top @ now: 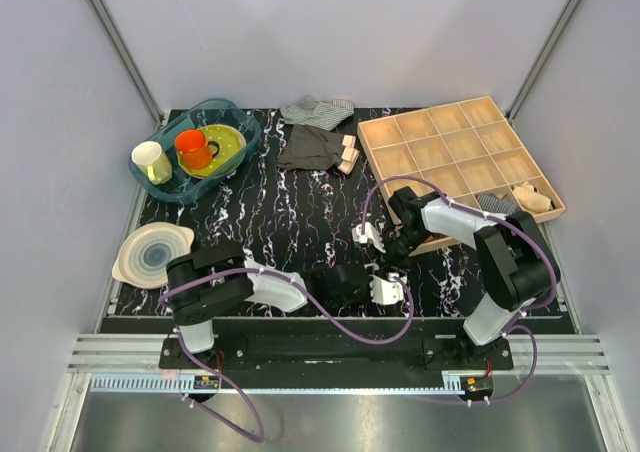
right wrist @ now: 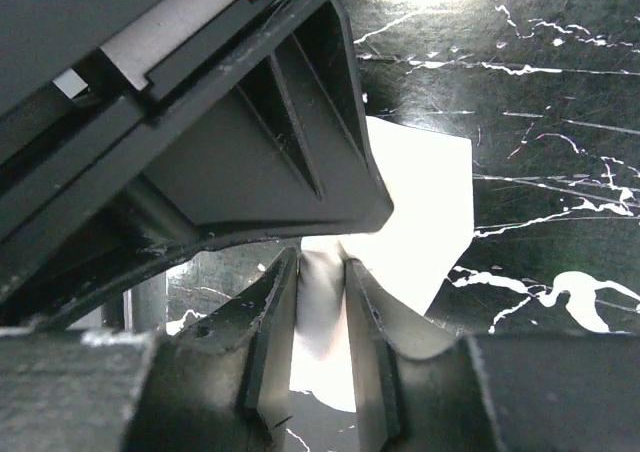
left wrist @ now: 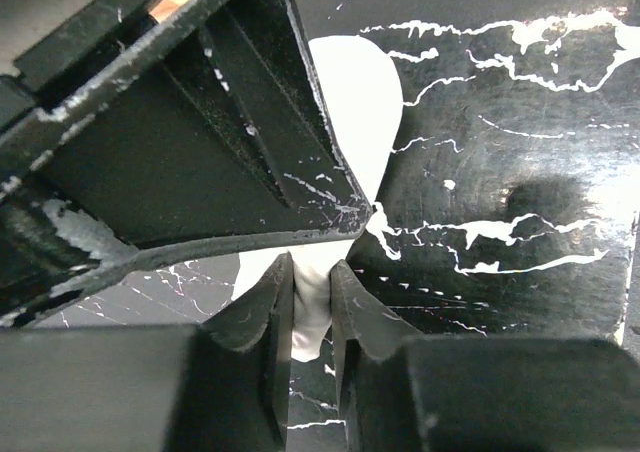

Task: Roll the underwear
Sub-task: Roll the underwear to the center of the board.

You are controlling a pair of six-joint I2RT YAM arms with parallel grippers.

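**Left end effector** (left wrist: pixel 312 267): clamped on a fold of the underwear (left wrist: pixel 355 102). In the left wrist view, white cloth fills the narrow gap between the fingers (left wrist: pixel 265 322). The rest of the cloth spreads ahead of the tips on the bench (left wrist: pixel 520 122).

**Right end effector** (right wrist: pixel 320 262): part open around the white cloth. A strip runs down between its fingers (right wrist: pixel 270 312). A flat panel lies just beyond the tips, towards their right.

**Underwear**: held by the left end effector, with the right one still part open around it. In the top view it sits between them at the near middle of the bench. The grippers' own white brackets show just past the left end effector's tip and again beside the right wrist. The cloth between those two patches is hidden by the right arm.

**Tray** (top: pixel 425 112): wooden, in compartments, directly behind the right end effector. It holds a striped piece (top: pixel 495 202) and a pale item (top: pixel 530 197) in its near right cells.

**Dark garment** (top: pixel 312 147): well beyond both end effectors. A striped cloth (top: pixel 318 110) lies behind it and wooden blocks (top: pixel 348 157) sit at its right edge.

**Basin** (top: pixel 175 194): blue, far to the left of the left end effector. It contains a white cup (top: pixel 150 162), an orange cup (top: pixel 192 147) and a yellow plate (top: pixel 228 144).

**Plate** (top: pixel 152 252): pale and ringed, on the bench just to the left of the left arm.
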